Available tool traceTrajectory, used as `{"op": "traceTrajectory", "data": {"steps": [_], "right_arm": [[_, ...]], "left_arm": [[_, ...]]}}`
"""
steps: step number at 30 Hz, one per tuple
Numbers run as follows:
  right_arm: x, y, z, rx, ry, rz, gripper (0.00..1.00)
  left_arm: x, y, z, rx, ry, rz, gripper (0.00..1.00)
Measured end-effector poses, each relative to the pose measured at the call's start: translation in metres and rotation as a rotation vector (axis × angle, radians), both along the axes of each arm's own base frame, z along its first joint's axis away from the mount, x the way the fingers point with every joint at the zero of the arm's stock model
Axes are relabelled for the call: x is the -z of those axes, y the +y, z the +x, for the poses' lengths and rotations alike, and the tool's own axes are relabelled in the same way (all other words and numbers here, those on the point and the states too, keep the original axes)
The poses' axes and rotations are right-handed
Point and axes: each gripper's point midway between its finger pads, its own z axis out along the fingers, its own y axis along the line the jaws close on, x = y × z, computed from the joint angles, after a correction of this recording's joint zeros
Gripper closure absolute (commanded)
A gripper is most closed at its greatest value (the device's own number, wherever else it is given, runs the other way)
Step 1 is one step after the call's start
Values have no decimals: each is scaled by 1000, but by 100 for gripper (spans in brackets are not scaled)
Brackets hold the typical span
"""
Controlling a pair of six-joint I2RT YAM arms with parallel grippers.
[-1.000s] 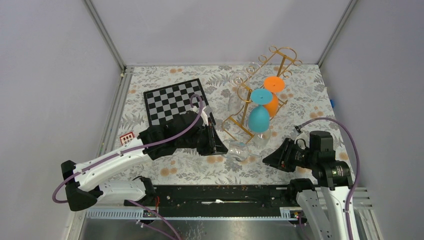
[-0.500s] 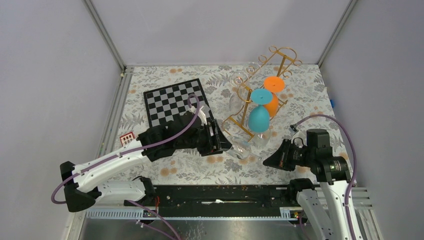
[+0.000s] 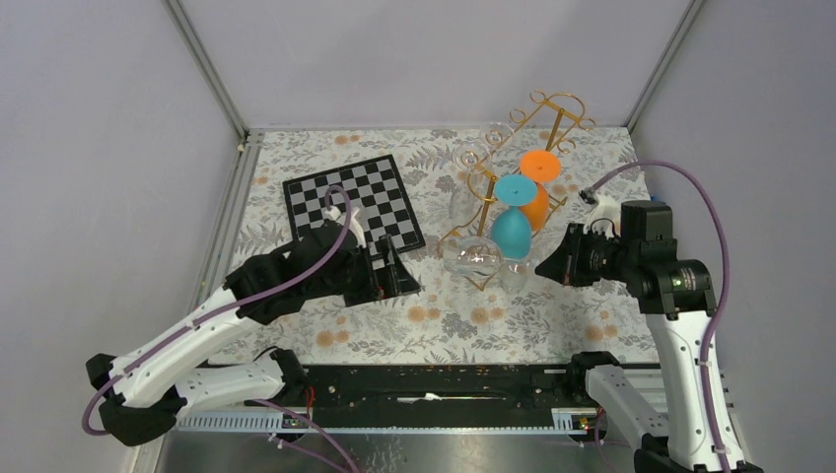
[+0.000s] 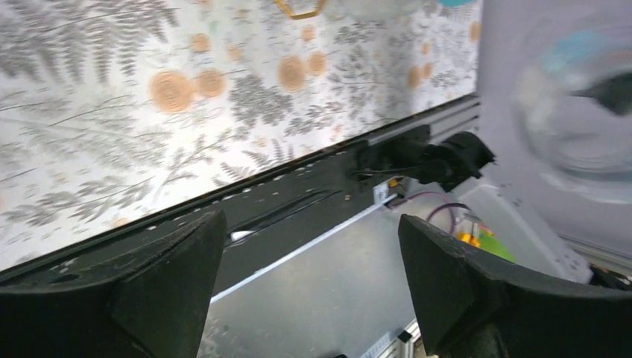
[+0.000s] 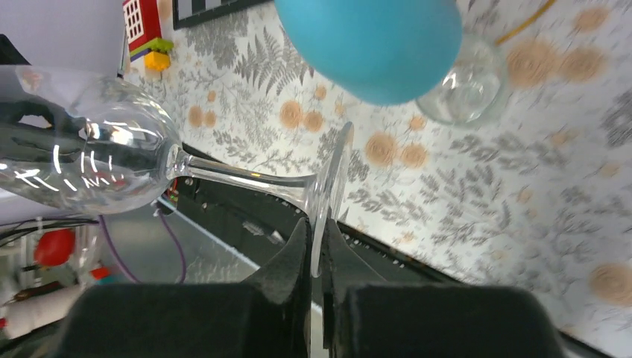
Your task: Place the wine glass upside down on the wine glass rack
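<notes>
A clear wine glass (image 3: 471,256) hangs on its side above the table, its bowl (image 5: 82,164) pointing left. My right gripper (image 3: 542,268) is shut on the edge of its round foot (image 5: 329,186), which is clamped between the two fingers (image 5: 283,276). The gold wire wine glass rack (image 3: 513,148) stands just behind, with a blue glass (image 3: 511,232) and an orange glass (image 3: 537,202) hanging upside down on it. My left gripper (image 3: 402,279) stands open to the left of the bowl. In the left wrist view its gripper (image 4: 313,283) has nothing between the fingers.
A black-and-white chessboard (image 3: 350,202) lies at the back left. Another clear glass (image 3: 460,200) is at the rack's left side, and one (image 5: 466,93) is under the blue glass. A small red-and-white block (image 5: 141,26) sits near the left arm.
My left gripper has opened, let go of the clear glass and drawn back to the left. My right gripper has shut on the glass's foot and carried it up towards the rack.
</notes>
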Motion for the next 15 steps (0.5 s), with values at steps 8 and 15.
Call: {"op": "traceTrajectory", "data": {"steps": [8,15], "right_arm": [[-55,4,13,-78,-229,1,100],[-126,36,15,-265,-526,177,100]], "left_arm": [[16,40,1,-36,12,115,8],[18,51,11,-55,37,112,8]]}}
